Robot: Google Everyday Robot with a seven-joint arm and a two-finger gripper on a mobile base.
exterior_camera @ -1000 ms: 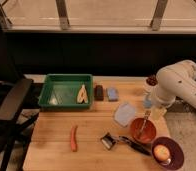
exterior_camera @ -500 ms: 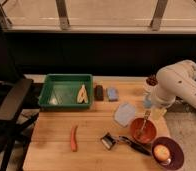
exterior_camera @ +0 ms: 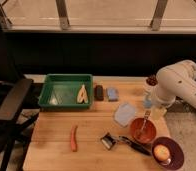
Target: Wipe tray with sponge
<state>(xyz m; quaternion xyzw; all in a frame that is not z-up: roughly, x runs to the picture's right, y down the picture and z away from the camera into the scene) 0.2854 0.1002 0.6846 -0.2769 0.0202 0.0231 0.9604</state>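
Near the back edge of the surface [exterior_camera: 51, 150], just right of the tray [exterior_camera: 47, 95], you find the sponge [exterior_camera: 112, 93] lying flat, with only the dark brown block [exterior_camera: 98, 92] between it and the tray's right rim. Expect the sponge to be light and soft: it will likely squash under pressure and weigh next to nothing, so it should lift easily but may twist if pinched at a corner. Take it across its two long sides, near the middle, coming straight down, and mind the dark brown block close on its left, which leaves little room for a finger on that side. The tray looks like stiff, smooth plastic and could slide when you rub it. The gripper [exterior_camera: 150, 99] hangs by the right edge of the surface, well apart from the sponge, its fingers spread wide with nothing that you can see between them. Much of the gripper is hard to pick out against the white arm [exterior_camera: 178, 85], so you cannot judge its exact tilt. A pale tan piece [exterior_camera: 82, 94] lies in the tray by its right wall; what it is cannot be told, and it covers part of the floor you must wipe. Whether the dark brown block touches the rim is also unclear.
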